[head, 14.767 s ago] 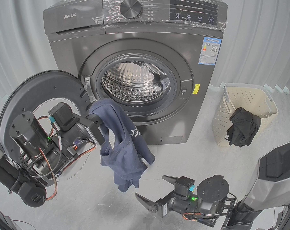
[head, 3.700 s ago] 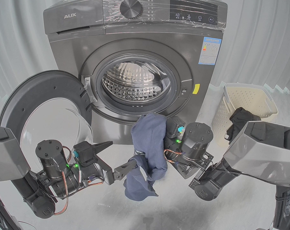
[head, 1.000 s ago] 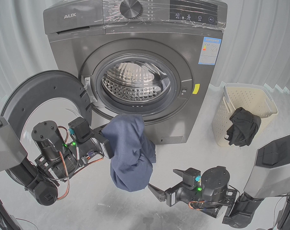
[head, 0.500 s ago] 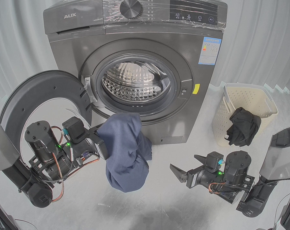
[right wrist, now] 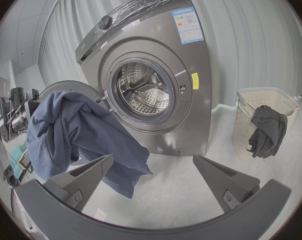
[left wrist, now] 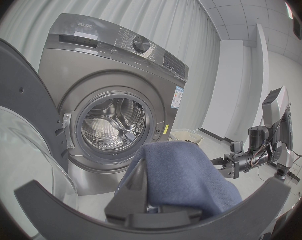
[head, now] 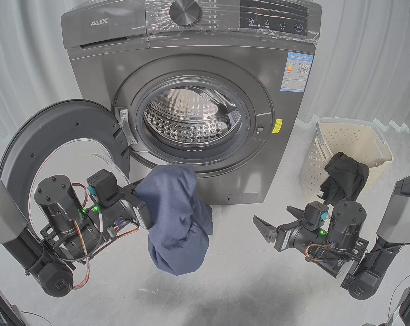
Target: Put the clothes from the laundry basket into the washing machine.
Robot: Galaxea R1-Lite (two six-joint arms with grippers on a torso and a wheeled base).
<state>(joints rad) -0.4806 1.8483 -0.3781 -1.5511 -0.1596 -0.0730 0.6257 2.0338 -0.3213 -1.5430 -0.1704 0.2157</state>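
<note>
A dark blue garment (head: 175,218) hangs bunched from my left gripper (head: 144,207), which is shut on it low in front of the washing machine (head: 191,46), just below the open drum (head: 191,114). From the left wrist the blue garment (left wrist: 184,177) drapes over the fingers (left wrist: 137,187). My right gripper (head: 272,216) stands open and holds nothing, to the right of the cloth, above the floor. The laundry basket (head: 349,125) stands right of the machine with a black garment (head: 345,179) hanging over its front rim.
The round machine door (head: 60,127) is swung open to the left, behind my left arm. Bare grey floor (head: 241,286) lies in front of the machine. From the right wrist, the basket (right wrist: 267,94) and black garment (right wrist: 267,130) lie beyond the open fingers (right wrist: 224,180).
My right gripper, open, has drawn back to the right, away from the blue garment and closer to the basket. The left gripper has moved down a little with the garment.
</note>
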